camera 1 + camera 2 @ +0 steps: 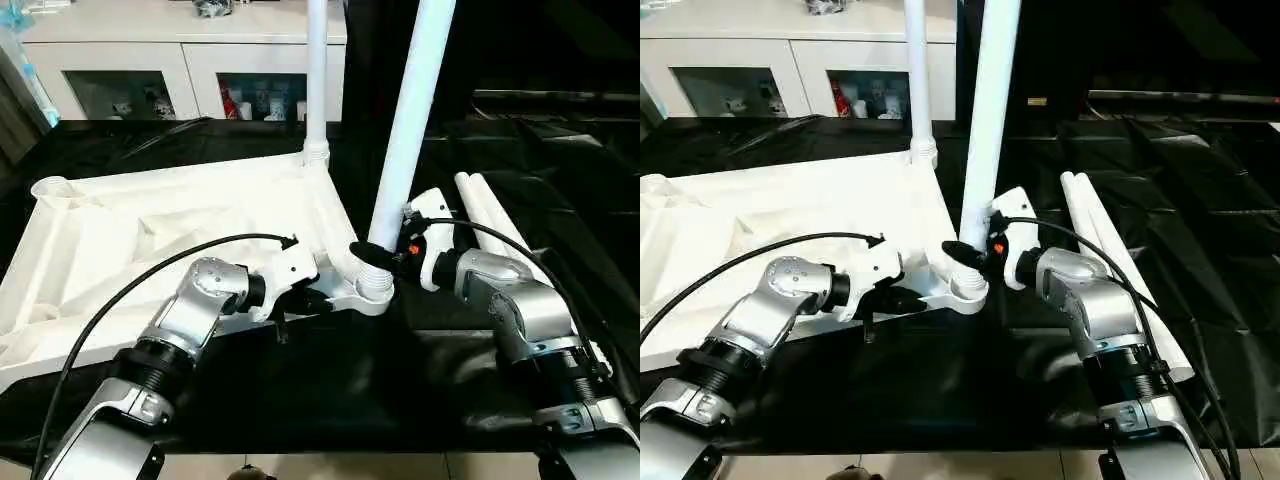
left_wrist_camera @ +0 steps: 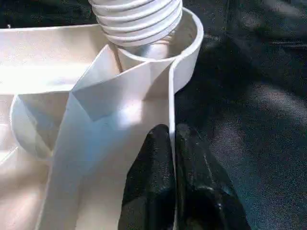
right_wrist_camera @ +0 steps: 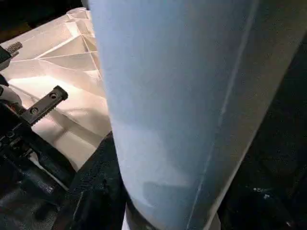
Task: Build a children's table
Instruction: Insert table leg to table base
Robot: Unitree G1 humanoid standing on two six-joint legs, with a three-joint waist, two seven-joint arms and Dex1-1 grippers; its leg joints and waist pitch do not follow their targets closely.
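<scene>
Our left claw pinches the tabletop rim just beside the near corner socket. Our right claw grips the leg standing tilted in that socket.

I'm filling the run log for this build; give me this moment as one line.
stage: second leg entering near corner socket | left gripper: shut on tabletop rim | right gripper: holding leg | spare legs: on black cloth

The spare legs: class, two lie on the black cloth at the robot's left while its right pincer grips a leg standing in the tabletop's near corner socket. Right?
Wrong side. The left eye view shows the two spare legs lying at the robot's right. The rest holds: the right pincer grips the leg standing in the tabletop's near corner socket.
</scene>
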